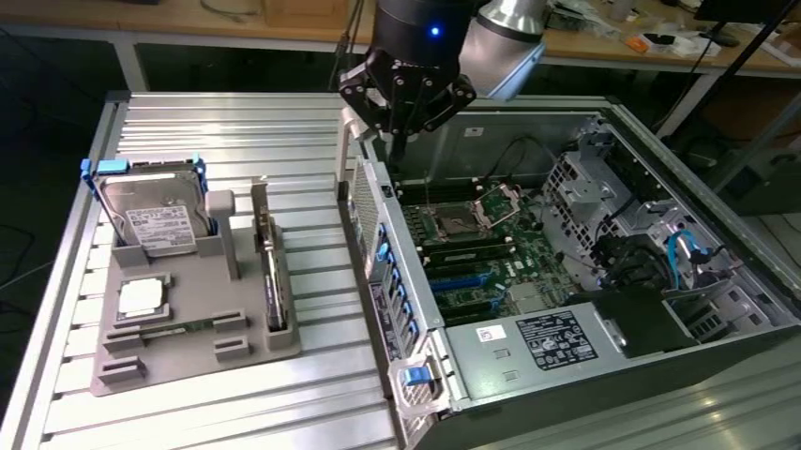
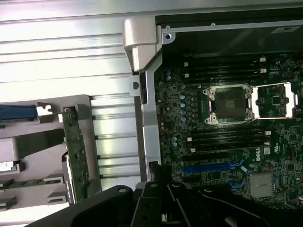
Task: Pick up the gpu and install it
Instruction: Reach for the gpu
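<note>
The gpu [image 1: 273, 281] is a thin dark card standing on its long edge in a slot at the right side of the grey holder [image 1: 188, 352]. In the wrist view the gpu [image 2: 75, 161] shows as a narrow green board with a silvery edge. My gripper [image 1: 396, 161] hangs from the arm above the open computer case's left wall, near its far corner. It is well apart from the gpu, shut, and holds nothing. The gripper's dark body [image 2: 163, 208] is in the foreground of the wrist view. The motherboard [image 1: 482, 248] lies exposed, with a blue slot [image 2: 213, 167] free.
A silver hard drive [image 1: 157, 220] in a blue frame stands at the holder's far end. A small green memory stick [image 1: 169, 328] and a square chip [image 1: 141, 295] lie in the holder. The case's metal wall [image 1: 382, 272] rises between the holder and the motherboard. The ribbed table [image 1: 238, 141] surrounds them.
</note>
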`<state>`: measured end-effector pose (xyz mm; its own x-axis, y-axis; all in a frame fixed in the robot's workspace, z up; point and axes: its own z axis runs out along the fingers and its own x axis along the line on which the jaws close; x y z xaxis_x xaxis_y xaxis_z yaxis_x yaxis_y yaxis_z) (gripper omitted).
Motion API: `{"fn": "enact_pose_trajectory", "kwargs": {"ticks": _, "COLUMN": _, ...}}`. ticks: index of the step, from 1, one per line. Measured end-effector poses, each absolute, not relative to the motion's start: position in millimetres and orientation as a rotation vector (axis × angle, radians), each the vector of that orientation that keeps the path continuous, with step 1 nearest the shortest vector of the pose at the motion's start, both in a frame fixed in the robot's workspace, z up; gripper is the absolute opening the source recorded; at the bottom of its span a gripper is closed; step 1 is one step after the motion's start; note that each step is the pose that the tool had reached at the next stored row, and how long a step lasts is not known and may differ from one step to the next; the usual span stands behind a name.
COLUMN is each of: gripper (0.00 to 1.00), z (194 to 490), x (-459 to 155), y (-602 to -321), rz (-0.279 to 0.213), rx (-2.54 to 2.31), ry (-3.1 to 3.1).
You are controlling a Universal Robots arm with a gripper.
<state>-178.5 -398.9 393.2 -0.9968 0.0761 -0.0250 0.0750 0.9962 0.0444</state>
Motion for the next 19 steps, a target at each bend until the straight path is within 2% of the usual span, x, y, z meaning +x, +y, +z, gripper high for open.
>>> {"fn": "enact_pose_trajectory", "kwargs": {"ticks": 19, "gripper": 0.11, "z": 392, "x": -235, "y": -399, "rz": 0.068, "rx": 0.118, "ry": 3.112}}
